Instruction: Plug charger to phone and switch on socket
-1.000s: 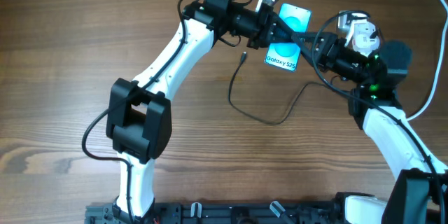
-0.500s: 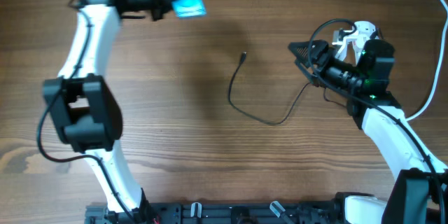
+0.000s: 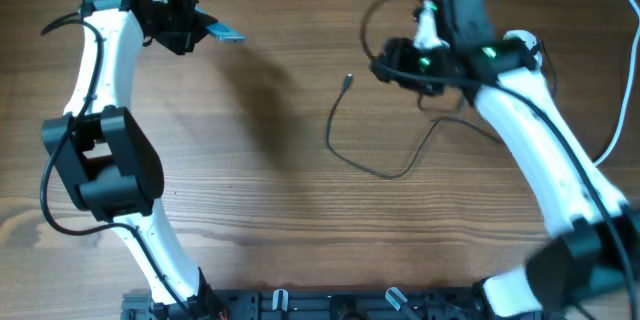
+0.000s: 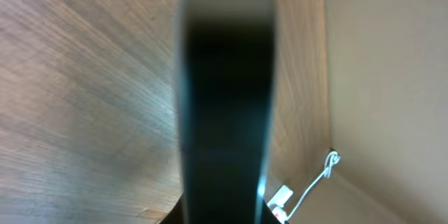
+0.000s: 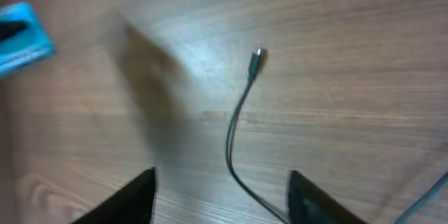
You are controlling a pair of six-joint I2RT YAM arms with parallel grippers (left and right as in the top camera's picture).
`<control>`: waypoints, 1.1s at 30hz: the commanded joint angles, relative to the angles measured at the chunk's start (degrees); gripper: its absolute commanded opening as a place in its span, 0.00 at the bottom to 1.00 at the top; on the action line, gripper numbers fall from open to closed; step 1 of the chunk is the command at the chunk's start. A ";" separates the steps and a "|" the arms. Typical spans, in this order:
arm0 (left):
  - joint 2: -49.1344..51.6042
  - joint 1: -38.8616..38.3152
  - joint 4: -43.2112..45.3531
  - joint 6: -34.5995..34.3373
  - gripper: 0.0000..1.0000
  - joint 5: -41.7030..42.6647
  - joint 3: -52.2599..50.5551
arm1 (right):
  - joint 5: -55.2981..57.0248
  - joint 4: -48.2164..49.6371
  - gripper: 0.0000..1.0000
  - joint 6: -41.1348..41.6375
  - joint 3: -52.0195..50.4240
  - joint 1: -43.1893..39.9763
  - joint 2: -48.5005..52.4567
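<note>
Where the wooden table [image 3: 280, 240] runs toward its far left side, the left gripper [image 3: 198, 24] is clenched on the phone [image 3: 222, 33]. The phone is held above the wood, edge-on to the overhead camera and only a dark blur in the left wrist view. The right gripper [image 5: 222, 178] hangs well apart from the phone, its fingers [image 5: 140, 194] spread and grasping nothing. The charger [image 3: 396, 174] loops on the table, its cable passing well below those fingers, with its small plug [image 5: 257, 56] lying just ahead of them.
</note>
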 commanded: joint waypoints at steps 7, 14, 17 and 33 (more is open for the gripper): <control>-1.25 -0.28 -1.29 0.55 0.04 -0.17 0.72 | 4.76 1.60 0.34 3.08 13.92 5.09 24.46; -1.25 -2.89 -3.48 5.27 0.04 -0.24 0.72 | 5.49 2.69 0.33 1.79 13.60 5.31 30.12; -1.25 -4.59 -3.69 7.19 0.04 -0.22 0.72 | 5.81 4.79 0.33 1.55 13.44 6.23 31.76; -1.22 -6.78 -3.87 7.93 0.04 -1.11 0.72 | 8.46 10.49 0.30 1.92 10.62 7.61 35.23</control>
